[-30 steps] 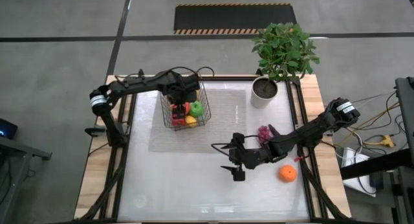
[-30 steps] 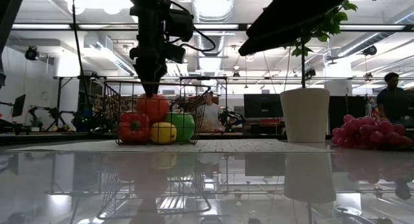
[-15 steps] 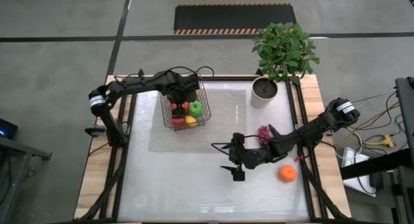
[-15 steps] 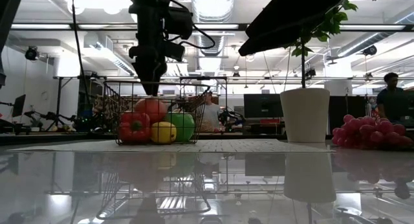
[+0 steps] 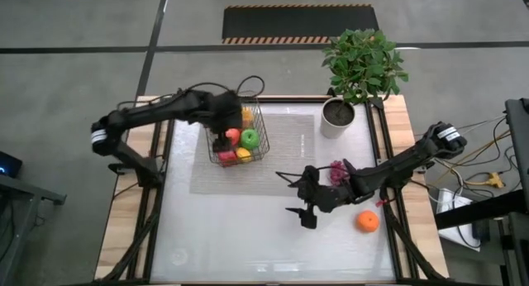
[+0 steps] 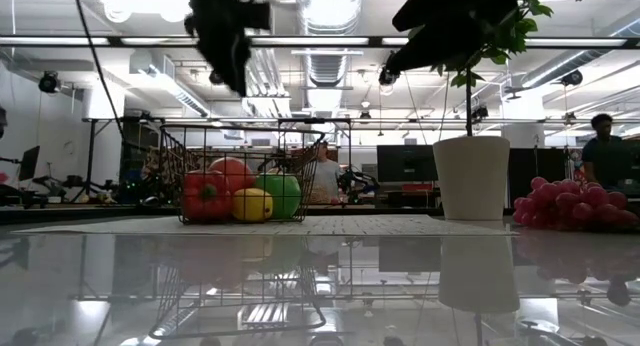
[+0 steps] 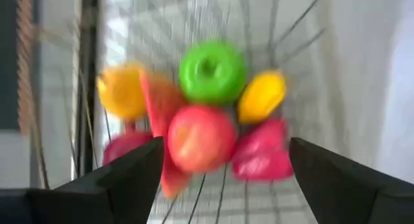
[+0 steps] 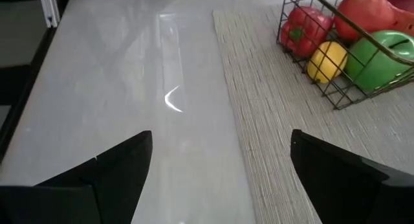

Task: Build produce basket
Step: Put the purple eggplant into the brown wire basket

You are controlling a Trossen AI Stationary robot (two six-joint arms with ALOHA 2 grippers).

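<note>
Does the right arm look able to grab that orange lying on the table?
Probably yes. The orange lies alone on the bare table, close beside the right arm, nothing on it. The right gripper is open and empty, though it points away and would need to swing back.

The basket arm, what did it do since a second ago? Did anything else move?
The left gripper let go of the red apple, opened, and lifted up out of the basket; the apple now rests on the other fruit. The right gripper shifted only a little, open and empty. The grapes, orange and plant pot stayed put.
</note>
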